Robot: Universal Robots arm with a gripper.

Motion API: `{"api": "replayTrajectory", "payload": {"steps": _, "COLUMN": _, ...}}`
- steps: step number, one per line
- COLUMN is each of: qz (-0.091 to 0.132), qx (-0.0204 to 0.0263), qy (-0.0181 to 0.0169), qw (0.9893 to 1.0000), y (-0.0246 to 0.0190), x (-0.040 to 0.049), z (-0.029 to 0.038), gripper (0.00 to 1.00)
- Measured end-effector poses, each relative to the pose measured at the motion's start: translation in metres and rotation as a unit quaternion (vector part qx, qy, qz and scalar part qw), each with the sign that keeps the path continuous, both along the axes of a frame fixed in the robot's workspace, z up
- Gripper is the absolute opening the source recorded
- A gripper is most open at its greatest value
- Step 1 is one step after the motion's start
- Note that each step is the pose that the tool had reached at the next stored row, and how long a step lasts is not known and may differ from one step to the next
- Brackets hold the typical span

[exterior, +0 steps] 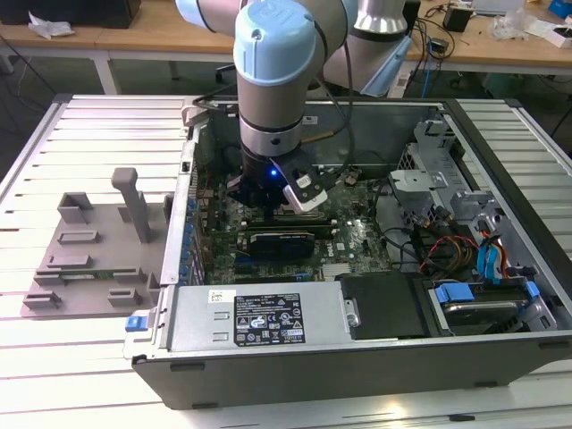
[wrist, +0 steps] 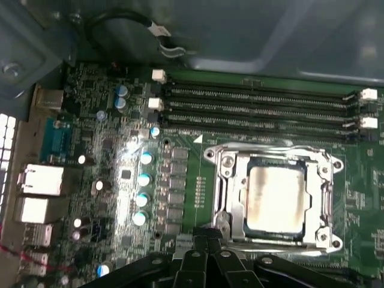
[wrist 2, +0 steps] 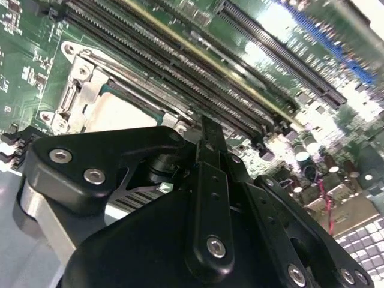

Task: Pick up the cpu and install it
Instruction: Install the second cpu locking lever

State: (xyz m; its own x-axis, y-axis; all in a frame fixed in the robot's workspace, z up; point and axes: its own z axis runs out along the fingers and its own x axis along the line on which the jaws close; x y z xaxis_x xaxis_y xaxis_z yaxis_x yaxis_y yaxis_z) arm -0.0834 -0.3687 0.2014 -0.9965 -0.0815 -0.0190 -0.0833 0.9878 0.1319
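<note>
The cpu [wrist: 276, 197], a flat square chip with a silvery top, lies inside the metal socket frame [wrist: 225, 180] on the green motherboard. It also shows as a pale plate [wrist 2: 117, 117] just beyond the gripper's black links in the second wrist view. My gripper [wrist: 210, 249] hovers beside the socket, apart from the chip, shut with nothing between its fingers. In the exterior view the gripper [exterior: 268, 207] hangs low inside the open computer case, over the motherboard, and the arm hides the socket.
Memory slots [wrist: 258, 105] run alongside the socket. A row of capacitors [wrist: 144, 189] stands on its other side. A grey plastic tray [exterior: 89, 259] lies outside the case at the exterior view's left. Drive cages and cables [exterior: 465, 250] fill the case's right.
</note>
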Motion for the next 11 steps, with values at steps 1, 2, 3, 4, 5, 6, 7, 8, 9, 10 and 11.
{"api": "replayTrajectory", "payload": {"steps": 1, "qz": 0.0, "qx": 0.0011, "qy": 0.0001, "qw": 1.0, "y": 0.001, "x": 0.0, "z": -0.0009, "gripper": 0.11}}
{"api": "replayTrajectory", "payload": {"steps": 2, "qz": 0.0, "qx": 0.0018, "qy": 0.0003, "qw": 1.0, "y": 0.0016, "x": -0.0001, "z": -0.0016, "gripper": 0.11}}
{"api": "replayTrajectory", "payload": {"steps": 3, "qz": 0.0, "qx": 0.0028, "qy": 0.0005, "qw": 1.0, "y": 0.002, "x": -0.0001, "z": -0.0023, "gripper": 0.11}}
{"api": "replayTrajectory", "payload": {"steps": 4, "qz": 0.0, "qx": 0.0032, "qy": -0.0001, "qw": 1.0, "y": 0.0021, "x": -0.0001, "z": -0.0024, "gripper": 0.11}}
{"api": "replayTrajectory", "payload": {"steps": 5, "qz": 0.0, "qx": 0.0043, "qy": -0.002, "qw": 1.0, "y": 0.0025, "x": 0.0002, "z": -0.0003, "gripper": 0.11}}
{"api": "replayTrajectory", "payload": {"steps": 6, "qz": 0.0, "qx": 0.0034, "qy": -0.0018, "qw": 1.0, "y": 0.0025, "x": 0.0002, "z": 0.0044, "gripper": 0.11}}
{"api": "replayTrajectory", "payload": {"steps": 7, "qz": 0.0, "qx": 0.0026, "qy": -0.0016, "qw": 1.0, "y": 0.0026, "x": -0.0001, "z": 0.0089, "gripper": 0.11}}
{"api": "replayTrajectory", "payload": {"steps": 8, "qz": 0.0, "qx": -0.0017, "qy": -0.0017, "qw": 1.0, "y": 0.0061, "x": 0.0023, "z": 0.0129, "gripper": 0.11}}
{"api": "replayTrajectory", "payload": {"steps": 9, "qz": -0.001, "qx": -0.0099, "qy": -0.0007, "qw": 1.0, "y": 0.0081, "x": 0.0081, "z": 0.0129, "gripper": 0.11}}
{"api": "replayTrajectory", "payload": {"steps": 10, "qz": 0.0, "qx": -0.0167, "qy": 0.0007, "qw": 0.9999, "y": 0.0094, "x": 0.0126, "z": 0.0125, "gripper": 0.11}}
{"api": "replayTrajectory", "payload": {"steps": 11, "qz": 0.0, "qx": -0.0242, "qy": 0.0023, "qw": 0.9997, "y": 0.011, "x": 0.0183, "z": 0.0116, "gripper": 0.11}}
